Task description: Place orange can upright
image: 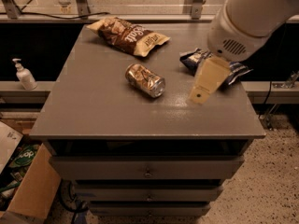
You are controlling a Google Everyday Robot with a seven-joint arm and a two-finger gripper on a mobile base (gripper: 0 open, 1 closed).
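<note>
The orange can (145, 80) lies on its side near the middle of the grey table (93, 111), its silver end facing front right. It is dented, coppery with silvery patches. My gripper (199, 95) hangs from the big white arm (247, 17) at the upper right. It is above the table's right part, to the right of the can and apart from it. It holds nothing that I can see.
A brown snack bag (128, 35) lies at the back of the table. A blue snack bag (194, 59) at the right is partly hidden by the arm. A soap bottle (23, 74) stands on a ledge to the left. A cardboard box (28, 185) sits on the floor.
</note>
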